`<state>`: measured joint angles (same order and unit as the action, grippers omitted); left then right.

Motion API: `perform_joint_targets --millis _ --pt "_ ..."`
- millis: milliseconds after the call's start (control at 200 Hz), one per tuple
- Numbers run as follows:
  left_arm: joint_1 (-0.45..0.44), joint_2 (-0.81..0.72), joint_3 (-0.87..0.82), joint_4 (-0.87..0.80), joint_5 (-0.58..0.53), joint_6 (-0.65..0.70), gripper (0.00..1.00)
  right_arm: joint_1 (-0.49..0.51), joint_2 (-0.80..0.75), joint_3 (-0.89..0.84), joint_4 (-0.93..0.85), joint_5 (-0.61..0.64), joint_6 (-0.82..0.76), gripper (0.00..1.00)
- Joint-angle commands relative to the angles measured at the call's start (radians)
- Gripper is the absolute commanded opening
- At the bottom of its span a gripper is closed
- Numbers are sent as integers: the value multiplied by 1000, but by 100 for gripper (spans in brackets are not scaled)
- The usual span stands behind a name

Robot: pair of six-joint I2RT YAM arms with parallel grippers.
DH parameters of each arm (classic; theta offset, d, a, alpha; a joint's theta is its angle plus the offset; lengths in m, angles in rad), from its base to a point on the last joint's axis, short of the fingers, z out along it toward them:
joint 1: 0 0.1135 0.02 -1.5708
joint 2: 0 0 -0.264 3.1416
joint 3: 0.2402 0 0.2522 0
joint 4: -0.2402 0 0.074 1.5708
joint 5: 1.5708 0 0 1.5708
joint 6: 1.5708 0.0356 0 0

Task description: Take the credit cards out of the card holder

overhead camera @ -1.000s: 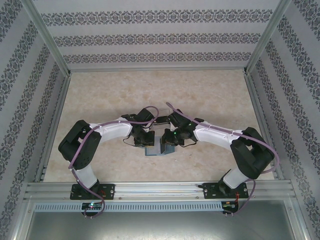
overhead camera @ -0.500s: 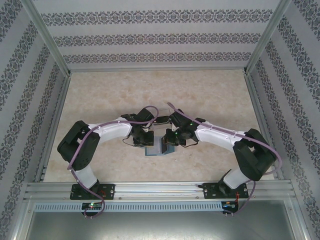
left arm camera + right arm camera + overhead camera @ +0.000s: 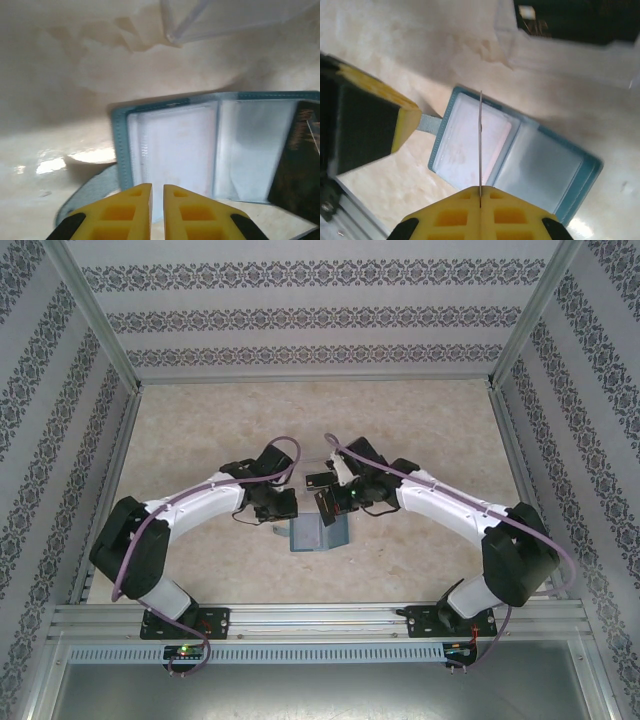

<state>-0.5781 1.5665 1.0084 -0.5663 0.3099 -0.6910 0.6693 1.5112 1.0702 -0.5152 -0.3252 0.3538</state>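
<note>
Top view: vs a second ago the left arm has swung its elbow out to the left and the left gripper (image 3: 280,514) has pulled back, so the card holder (image 3: 318,536) is less covered. It lies open on the table (image 3: 200,440) just past and right of those fingers. The right gripper (image 3: 333,502) has lifted off toward the far side with a credit card (image 3: 324,507) tilted in it, the holder just nearside of its fingers. A second dark card (image 3: 320,480) lies flat on the far side of both grippers, between them. Left wrist view: the yellow fingers (image 3: 131,205) are nearly together with a slim gap and nothing in it. The holder (image 3: 175,145) lies open straight ahead of the tips, pale inner pockets up. Its grey tab (image 3: 90,192) pokes out under the left finger. The credit card (image 3: 296,160) shows its dark face far right of the fingers, overlapping the holder's right panel; can't tell if it touches. A clear plastic sleeve (image 3: 215,20) lies beyond the holder, well ahead of the tips. Right wrist view: the right fingers (image 3: 455,210) are pressed together on the credit card (image 3: 480,145), seen edge-on and sticking straight out from the tips, above the holder's (image 3: 540,165) left panel. A left finger (image 3: 402,120) sits above the tab (image 3: 427,123), not touching. The second dark card (image 3: 570,20) and sleeve (image 3: 560,57) lie far ahead of the tips.
</note>
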Motion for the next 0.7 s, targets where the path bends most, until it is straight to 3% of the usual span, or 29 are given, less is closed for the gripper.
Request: perform_joint_targets --millis 0,250,390,694 --pt "35 -46 -41 -28 -7 24 14 -10 28 80 -98 -23 -366 1" --pt "106 -110 -107 -8 23 25 13 -17 96 226 -295 34 -960 0" --pt "138 -145 -141 -6 25 23 13 -19 155 314 -404 71 -1201 0" --pt "173 -232 -208 9 24 5 20 -49 353 570 -569 126 -1417 0"
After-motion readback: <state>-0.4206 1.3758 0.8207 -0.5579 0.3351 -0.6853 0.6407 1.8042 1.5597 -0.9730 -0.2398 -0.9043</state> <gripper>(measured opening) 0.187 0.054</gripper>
